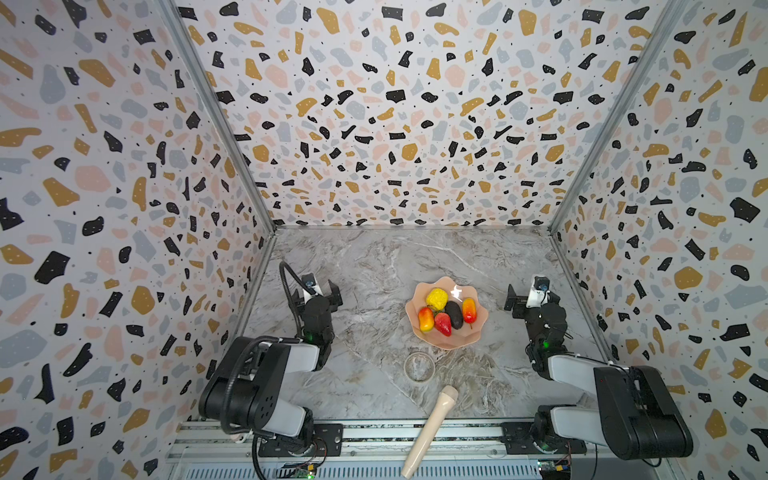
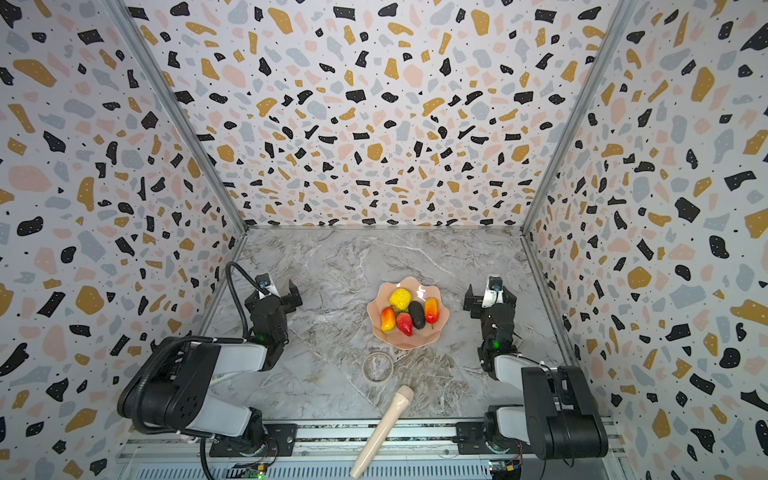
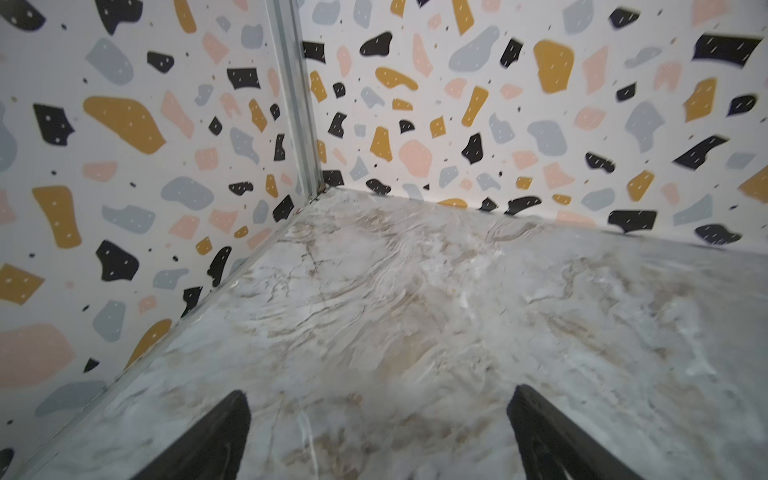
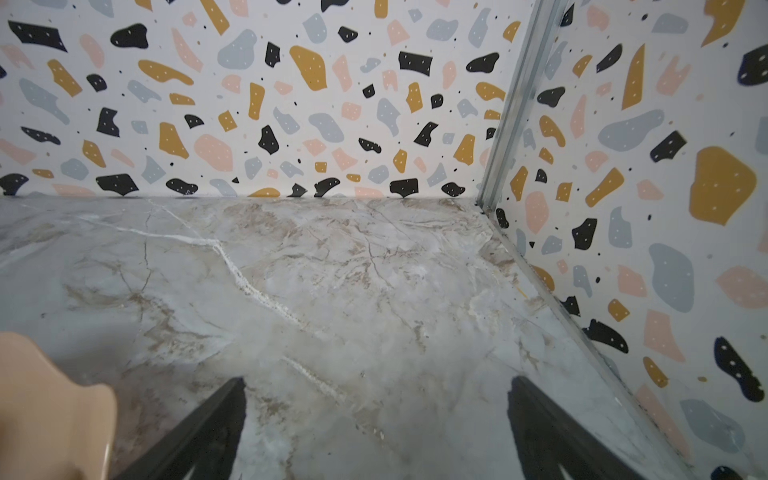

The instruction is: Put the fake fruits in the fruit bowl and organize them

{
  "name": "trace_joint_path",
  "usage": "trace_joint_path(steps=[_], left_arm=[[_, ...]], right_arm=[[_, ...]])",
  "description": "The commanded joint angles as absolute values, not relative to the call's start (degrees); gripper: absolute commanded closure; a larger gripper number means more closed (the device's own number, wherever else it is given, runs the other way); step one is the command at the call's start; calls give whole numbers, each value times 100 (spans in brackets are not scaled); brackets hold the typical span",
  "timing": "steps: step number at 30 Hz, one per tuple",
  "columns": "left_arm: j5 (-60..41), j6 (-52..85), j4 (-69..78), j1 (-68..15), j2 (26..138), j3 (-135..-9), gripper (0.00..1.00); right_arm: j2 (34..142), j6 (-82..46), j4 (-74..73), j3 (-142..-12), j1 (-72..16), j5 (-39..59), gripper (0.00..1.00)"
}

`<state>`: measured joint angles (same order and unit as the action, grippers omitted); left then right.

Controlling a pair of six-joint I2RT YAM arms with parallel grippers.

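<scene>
Speckled walls (image 1: 395,124) in tan, black, grey and pink enclose a marble-patterned table (image 1: 374,266) with pale veins. Two black-and-grey arms reach in from the near edge. The left gripper (image 3: 378,395) has its jaws spread apart over bare table at the left. The right gripper (image 4: 376,380) is also spread wide and empty, just right of the bowl. The glossy peach bowl (image 1: 453,338) with a wavy rim sits right of centre. It holds all five fruits:

- a bumpy lemon (image 1: 436,298)
- a dark avocado (image 1: 454,314)
- two red-yellow mangoes (image 1: 426,319) (image 1: 469,310)
- a strawberry (image 1: 443,323)

Nearer lies a smooth beige stick (image 1: 430,428), overhanging the table edge, and a clear glass ring (image 1: 419,367).
</scene>
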<state>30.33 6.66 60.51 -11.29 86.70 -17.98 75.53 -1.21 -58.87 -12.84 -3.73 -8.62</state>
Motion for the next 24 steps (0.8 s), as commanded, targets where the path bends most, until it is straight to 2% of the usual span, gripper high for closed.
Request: trace_joint_path(steps=[1, 3, 6, 17, 24], left_arm=[[3109, 454, 6764, -1090, 8798, -2131, 0], [2937, 277, 6678, -1089, 8997, -2375, 1], [2799, 119, 7224, -1090, 9270, -2395, 0], [2776, 167, 6815, -1055, 9334, -2632, 1], [2611, 107, 7701, -1055, 9142, -2016, 1]], right_arm=[[8004, -264, -6238, -1433, -334, -772, 1], [8535, -110, -7028, -1288, -387, -609, 1], [8565, -81, -7252, -1148, -425, -632, 1], [8527, -26, -7172, -1160, -527, -765, 1], [8532, -26, -7169, -1169, -510, -741, 1]])
